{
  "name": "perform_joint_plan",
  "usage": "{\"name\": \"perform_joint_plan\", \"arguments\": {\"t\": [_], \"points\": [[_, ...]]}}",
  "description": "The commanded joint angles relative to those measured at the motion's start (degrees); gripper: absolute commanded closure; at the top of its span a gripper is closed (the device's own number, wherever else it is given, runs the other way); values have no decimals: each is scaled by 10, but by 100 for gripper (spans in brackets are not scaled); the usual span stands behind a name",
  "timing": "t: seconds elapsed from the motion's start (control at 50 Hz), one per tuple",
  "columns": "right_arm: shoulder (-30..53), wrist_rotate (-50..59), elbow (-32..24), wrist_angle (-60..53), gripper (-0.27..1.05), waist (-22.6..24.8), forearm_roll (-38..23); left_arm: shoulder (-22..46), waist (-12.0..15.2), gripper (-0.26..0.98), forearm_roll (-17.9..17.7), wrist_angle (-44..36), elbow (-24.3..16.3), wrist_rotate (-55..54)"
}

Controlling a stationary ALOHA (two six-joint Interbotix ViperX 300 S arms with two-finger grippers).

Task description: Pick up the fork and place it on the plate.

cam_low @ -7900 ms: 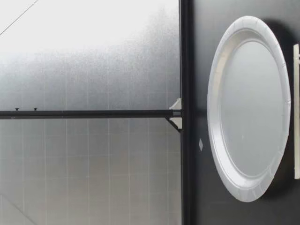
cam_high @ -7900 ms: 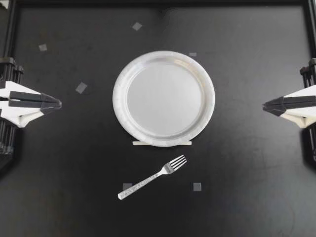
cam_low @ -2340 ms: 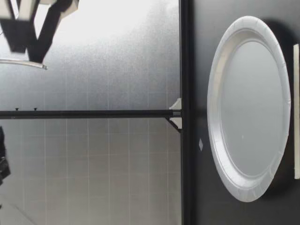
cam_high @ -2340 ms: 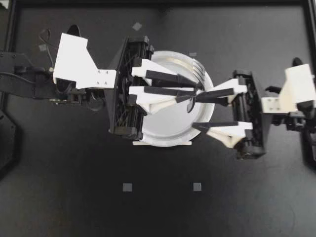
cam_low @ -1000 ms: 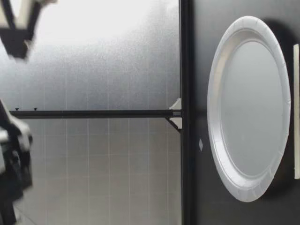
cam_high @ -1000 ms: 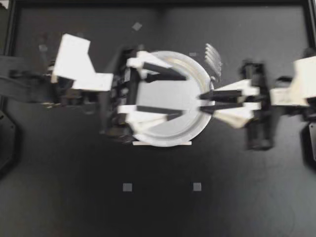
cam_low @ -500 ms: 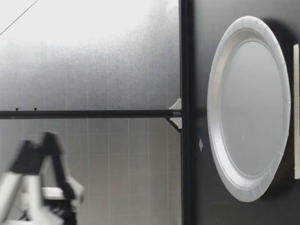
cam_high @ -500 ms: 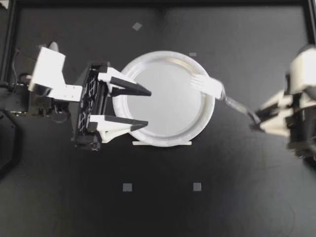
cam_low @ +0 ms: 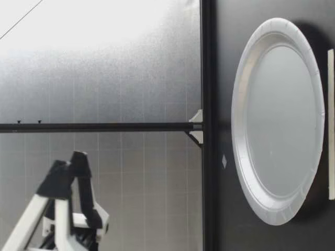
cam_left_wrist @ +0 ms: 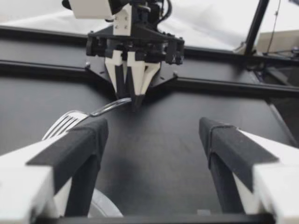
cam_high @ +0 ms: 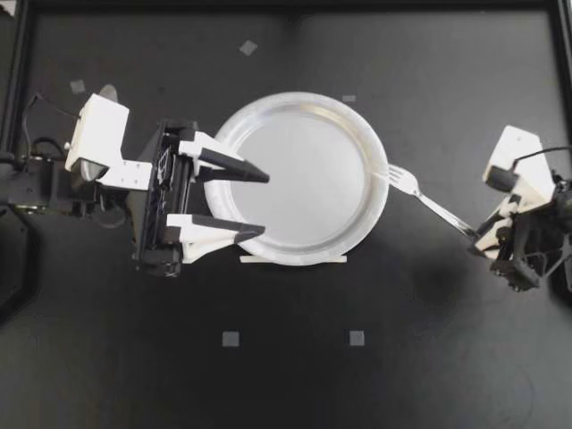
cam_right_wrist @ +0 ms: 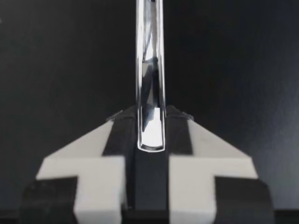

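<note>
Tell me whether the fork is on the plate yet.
Not yet: my right gripper is shut on the fork, its tines only at the rim of the plate.

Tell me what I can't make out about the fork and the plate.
Whether the fork touches the plate: top view shows no height; in the left wrist view the left gripper partly covers the tines.
Low view: fork outside the frame.
Right wrist view: tines cut off; only the handle in the right gripper.
</note>
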Motion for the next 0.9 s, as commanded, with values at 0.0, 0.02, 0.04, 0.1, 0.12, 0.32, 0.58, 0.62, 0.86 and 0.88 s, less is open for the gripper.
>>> {"name": "perform_joint_plan", "arguments": {"t": [0.0, 0.02, 0.04, 0.1, 0.12, 0.32, 0.58, 0.62, 0.86, 0.88], "points": [[16, 1, -11, 3, 76, -4, 4, -4, -1, 7, -1, -6, -4, 2], [20, 0, -11, 4, 76, -4, 4, -5, -1, 7, -1, -6, -4, 2], [25, 0, -12, 4, 76, -4, 5, -4, -1, 7, -1, -6, -4, 3], [45, -1, -17, 4, 76, -4, 7, -5, -1, 7, -1, -8, -1, 4], [54, -1, -18, 4, 76, -4, 7, -5, -1, 7, -1, -9, 0, 4], [132, -6, -42, -13, 76, 0, 7, -4, -1, 7, 0, -16, 6, 6], [185, -13, -73, -34, 76, 2, 8, -5, -2, 7, 0, -16, 10, 18], [189, -13, -78, -40, 75, 2, 10, -6, -1, 7, 0, -17, 11, 18], [229, -12, -96, -32, 75, 3, 35, -7, -1, 7, 0, -16, 17, 19], [234, -12, -96, -29, 75, 3, 37, -7, -1, 7, 0, -17, 18, 18]]}}
